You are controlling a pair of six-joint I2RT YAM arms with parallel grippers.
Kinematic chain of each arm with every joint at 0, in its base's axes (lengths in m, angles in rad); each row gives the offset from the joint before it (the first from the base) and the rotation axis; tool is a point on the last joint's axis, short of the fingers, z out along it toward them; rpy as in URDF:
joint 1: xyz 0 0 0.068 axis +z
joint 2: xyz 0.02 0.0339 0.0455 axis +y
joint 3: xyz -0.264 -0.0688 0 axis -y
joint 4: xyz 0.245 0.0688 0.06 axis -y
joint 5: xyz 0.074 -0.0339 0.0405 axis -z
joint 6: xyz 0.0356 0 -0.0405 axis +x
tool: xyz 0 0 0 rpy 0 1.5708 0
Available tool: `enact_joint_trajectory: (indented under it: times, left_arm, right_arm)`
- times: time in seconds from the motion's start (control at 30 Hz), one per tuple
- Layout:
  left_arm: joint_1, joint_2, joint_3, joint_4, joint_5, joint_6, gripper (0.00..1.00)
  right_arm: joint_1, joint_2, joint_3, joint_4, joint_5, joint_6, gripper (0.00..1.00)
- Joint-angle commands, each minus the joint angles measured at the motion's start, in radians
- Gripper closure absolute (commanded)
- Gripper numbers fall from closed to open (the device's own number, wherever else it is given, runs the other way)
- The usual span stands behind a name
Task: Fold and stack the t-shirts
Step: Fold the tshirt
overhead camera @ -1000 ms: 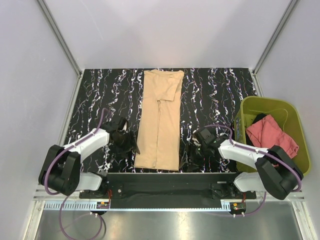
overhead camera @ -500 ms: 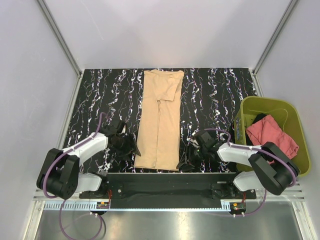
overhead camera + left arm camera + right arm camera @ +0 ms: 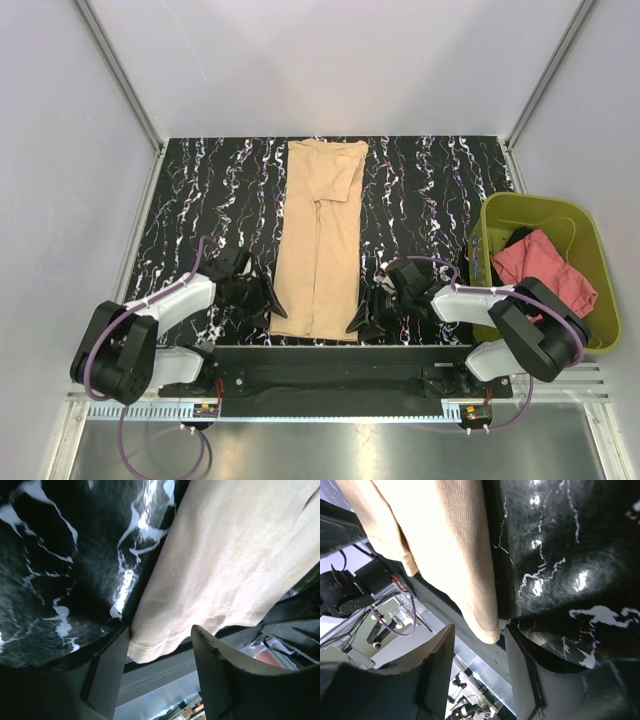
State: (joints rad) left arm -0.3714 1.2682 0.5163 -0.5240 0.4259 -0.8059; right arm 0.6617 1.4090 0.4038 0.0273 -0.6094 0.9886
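Observation:
The tan-beige t-shirt (image 3: 320,240) lies folded into a long narrow strip down the middle of the black marbled table (image 3: 210,190), its hem at the near edge. My left gripper (image 3: 270,300) sits low at the hem's left corner. In the left wrist view that corner (image 3: 150,647) lies between the fingers of the open left gripper (image 3: 160,672). My right gripper (image 3: 360,320) is at the hem's right corner, and it (image 3: 477,675) is open too, with the corner (image 3: 485,625) just ahead of its fingertips. The salmon-red t-shirt (image 3: 545,270) lies crumpled in the bin.
The olive-green bin (image 3: 603,262) stands off the table's right side, beside the right arm. A dark piece of cloth (image 3: 518,238) shows in it behind the red shirt. Grey walls close in the table at the back and sides. The arms' base rail (image 3: 340,365) runs along the near edge.
Both grippers have moved inward, up to the tan shirt's hem corners. The shirt itself has not moved.

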Motion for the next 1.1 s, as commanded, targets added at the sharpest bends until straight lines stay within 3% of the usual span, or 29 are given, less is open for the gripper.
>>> enact_joint_trajectory:
  times: [0.0, 0.23, 0.5, 0.7, 0.77, 0.87, 1.07]
  left_arm:
    - [-0.02, 0.01, -0.088, -0.028, -0.075, -0.022, 0.4]
    - [-0.055, 0.007, -0.093, -0.077, -0.117, -0.047, 0.45]
    - [-0.066, -0.059, -0.068, -0.154, -0.2, -0.091, 0.42]
    - [-0.066, -0.141, -0.039, -0.203, -0.237, -0.11, 0.38]
    - [-0.064, -0.142, -0.039, -0.2, -0.228, -0.111, 0.37]
    - [-0.066, -0.112, -0.036, -0.191, -0.211, -0.095, 0.38]
    - [-0.07, -0.055, -0.044, -0.113, -0.127, -0.061, 0.41]
  right_arm:
    - [0.001, 0.034, -0.026, 0.042, 0.022, 0.001, 0.48]
    - [0.001, 0.035, -0.065, 0.062, 0.022, 0.008, 0.5]
    - [-0.001, 0.061, -0.072, 0.086, 0.027, 0.01, 0.54]
    - [0.001, 0.032, -0.08, 0.053, 0.074, 0.022, 0.76]
    - [0.001, -0.001, -0.089, 0.034, 0.094, 0.024, 0.87]
    - [0.001, -0.06, -0.108, -0.001, 0.115, 0.03, 0.95]
    - [-0.001, -0.117, -0.131, -0.021, 0.128, 0.033, 0.99]
